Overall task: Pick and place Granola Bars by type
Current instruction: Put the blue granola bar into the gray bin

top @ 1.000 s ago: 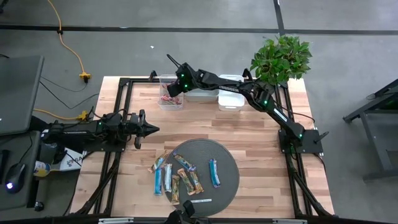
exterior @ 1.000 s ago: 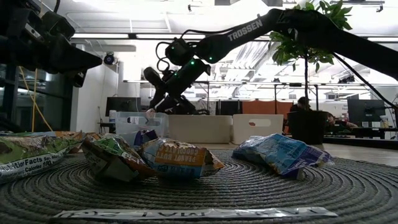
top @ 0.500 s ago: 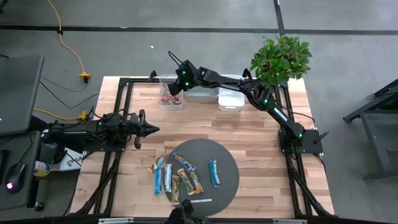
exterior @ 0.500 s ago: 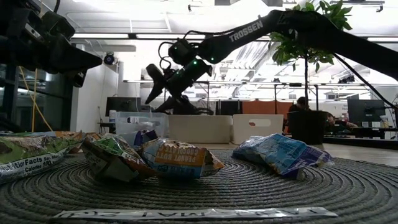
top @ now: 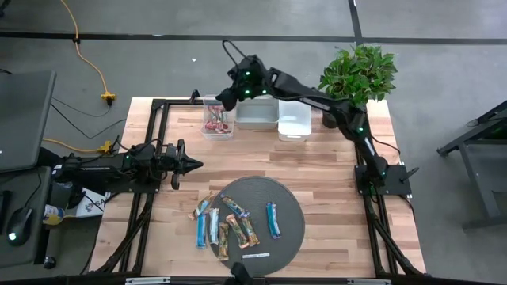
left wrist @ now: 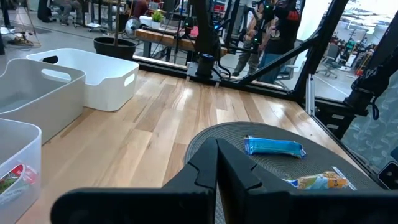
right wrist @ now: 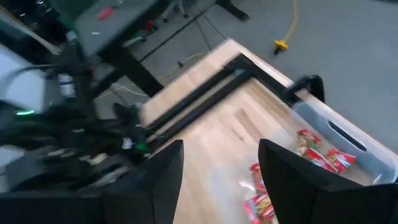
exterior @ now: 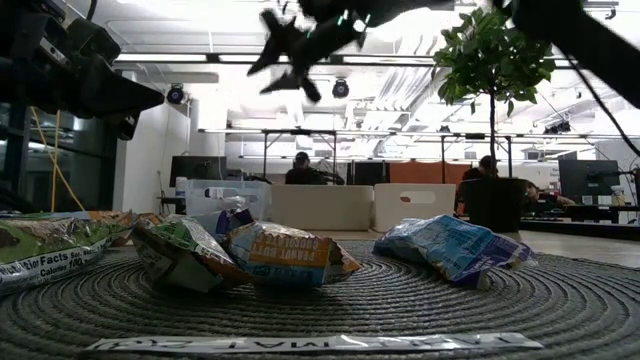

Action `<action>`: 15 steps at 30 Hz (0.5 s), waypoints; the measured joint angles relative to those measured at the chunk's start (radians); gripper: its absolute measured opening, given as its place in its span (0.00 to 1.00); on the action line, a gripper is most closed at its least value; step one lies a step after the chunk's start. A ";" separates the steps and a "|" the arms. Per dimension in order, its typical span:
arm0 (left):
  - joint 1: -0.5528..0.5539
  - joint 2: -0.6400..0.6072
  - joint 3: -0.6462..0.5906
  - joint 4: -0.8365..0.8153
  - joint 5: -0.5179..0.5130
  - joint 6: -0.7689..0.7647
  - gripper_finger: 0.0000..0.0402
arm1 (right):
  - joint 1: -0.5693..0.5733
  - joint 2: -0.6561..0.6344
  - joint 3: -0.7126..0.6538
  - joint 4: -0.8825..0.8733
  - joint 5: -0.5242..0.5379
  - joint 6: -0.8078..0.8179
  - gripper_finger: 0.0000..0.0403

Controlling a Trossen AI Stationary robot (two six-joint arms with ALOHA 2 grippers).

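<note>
My right pincer (top: pixel 223 100) hangs released and empty above the clear bin (top: pixel 218 127) at the table's (top: pixel 317 170) twelve o'clock, red bars (right wrist: pixel 320 154) lying inside it; my left pincer (top: pixel 190 165) waits clenched near nine o'clock; the remaining Granola Bars (top: pixel 224 224) lie on the round mat (top: pixel 281 202) toward six o'clock.

Granola Bars (top: pixel 230 223): most lie flat in a loose cluster on the round woven mat (top: pixel 289 207), a few overhanging its edge onto the wooden table.

Blue-wrapped bar (top: pixel 273 219) lies apart from the others on the mat, lengthwise.

Brown-orange-green bars (top: pixel 247 231) and further blue ones (top: pixel 201 231) sit side by side, some touching.

Red-pink bars (top: pixel 217 121) lie heaped in the clear bin (top: pixel 207 100) at the table's far side.
</note>
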 joint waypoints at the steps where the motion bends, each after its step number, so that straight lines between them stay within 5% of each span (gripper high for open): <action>1: 0.000 0.000 0.000 0.000 0.000 0.000 0.00 | 0.010 -0.023 0.000 -0.016 0.001 -0.013 0.48; 15: 0.000 0.000 0.000 0.000 -0.007 0.000 0.00 | 0.207 -0.291 0.000 -0.245 0.159 -0.051 0.48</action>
